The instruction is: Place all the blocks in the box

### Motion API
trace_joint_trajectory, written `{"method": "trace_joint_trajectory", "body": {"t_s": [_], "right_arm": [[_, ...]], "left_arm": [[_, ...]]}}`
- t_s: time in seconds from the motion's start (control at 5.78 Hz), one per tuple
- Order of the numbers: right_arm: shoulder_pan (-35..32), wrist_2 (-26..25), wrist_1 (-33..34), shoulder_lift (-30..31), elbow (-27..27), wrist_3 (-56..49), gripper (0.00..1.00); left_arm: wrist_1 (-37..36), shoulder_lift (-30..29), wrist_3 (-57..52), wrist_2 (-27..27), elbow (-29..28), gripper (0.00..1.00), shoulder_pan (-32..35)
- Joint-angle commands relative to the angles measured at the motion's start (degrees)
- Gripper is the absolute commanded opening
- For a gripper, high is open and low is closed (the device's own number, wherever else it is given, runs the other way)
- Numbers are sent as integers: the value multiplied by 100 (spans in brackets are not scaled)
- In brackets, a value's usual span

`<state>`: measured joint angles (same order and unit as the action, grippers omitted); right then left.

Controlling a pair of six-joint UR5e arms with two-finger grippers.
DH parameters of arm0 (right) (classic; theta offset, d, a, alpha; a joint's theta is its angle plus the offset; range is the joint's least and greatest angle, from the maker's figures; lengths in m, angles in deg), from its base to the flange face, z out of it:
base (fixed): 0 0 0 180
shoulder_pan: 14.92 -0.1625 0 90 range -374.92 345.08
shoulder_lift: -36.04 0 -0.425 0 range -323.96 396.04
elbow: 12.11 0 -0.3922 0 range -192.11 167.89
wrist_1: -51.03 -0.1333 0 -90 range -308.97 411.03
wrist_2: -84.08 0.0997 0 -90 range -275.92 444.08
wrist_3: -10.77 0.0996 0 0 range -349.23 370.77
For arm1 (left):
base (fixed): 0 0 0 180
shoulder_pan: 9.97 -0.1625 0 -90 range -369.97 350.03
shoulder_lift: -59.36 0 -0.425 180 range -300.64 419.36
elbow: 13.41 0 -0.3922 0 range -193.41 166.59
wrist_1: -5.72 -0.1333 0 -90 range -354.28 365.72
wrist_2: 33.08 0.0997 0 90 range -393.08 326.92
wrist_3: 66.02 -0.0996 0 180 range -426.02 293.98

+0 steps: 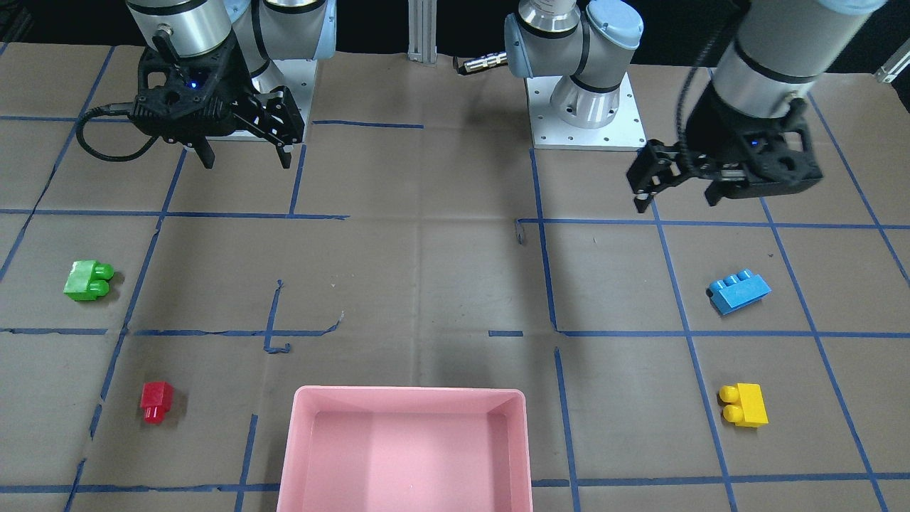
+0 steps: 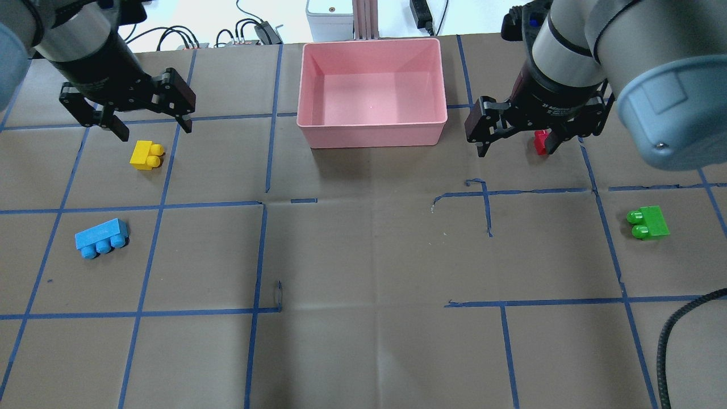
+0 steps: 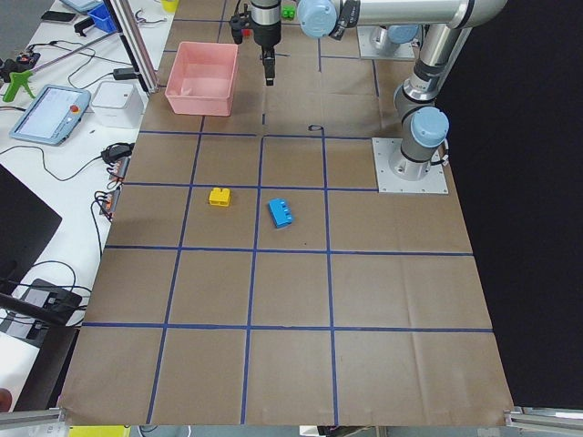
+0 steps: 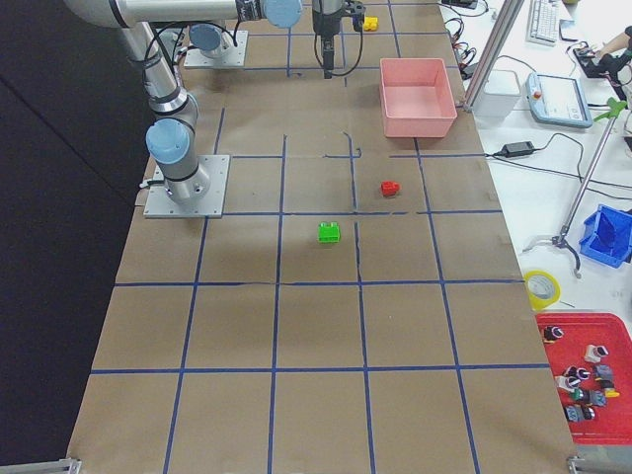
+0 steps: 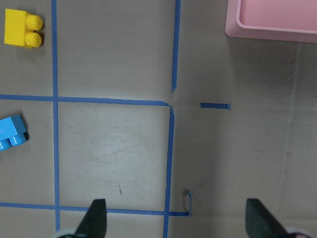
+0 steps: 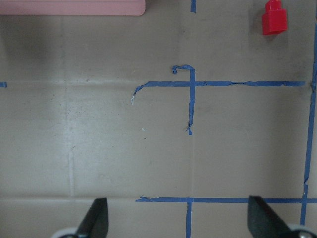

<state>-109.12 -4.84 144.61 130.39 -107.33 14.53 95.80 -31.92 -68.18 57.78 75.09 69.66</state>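
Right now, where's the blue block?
Overhead view: the blue block lies left of centre, on the robot's left side, nearer the robot than the yellow block and well apart from the pink box.

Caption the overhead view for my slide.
Left gripper and right gripper hover open; yellow block, blue block, red block and green block lie outside the empty box.

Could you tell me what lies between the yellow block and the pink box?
Only brown table paper crossed by a blue tape line; the front-facing view shows no object between the yellow block and the pink box.
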Motion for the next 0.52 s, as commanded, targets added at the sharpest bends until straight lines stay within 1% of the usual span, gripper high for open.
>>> {"method": "trace_joint_trajectory", "body": {"t_s": [0.0, 0.17, 0.35], "right_arm": [[7, -3, -6, 4, -5, -6, 100], [7, 6, 12, -4, -14, -15, 100], [59, -11, 12, -22, -23, -233, 100]], "left_arm": [[44, 14, -1087, 20, 18, 100, -1363], [44, -4, -1903, 38, 36, 99, -1954], [35, 13, -2399, 46, 201, 99, -2464]]}}
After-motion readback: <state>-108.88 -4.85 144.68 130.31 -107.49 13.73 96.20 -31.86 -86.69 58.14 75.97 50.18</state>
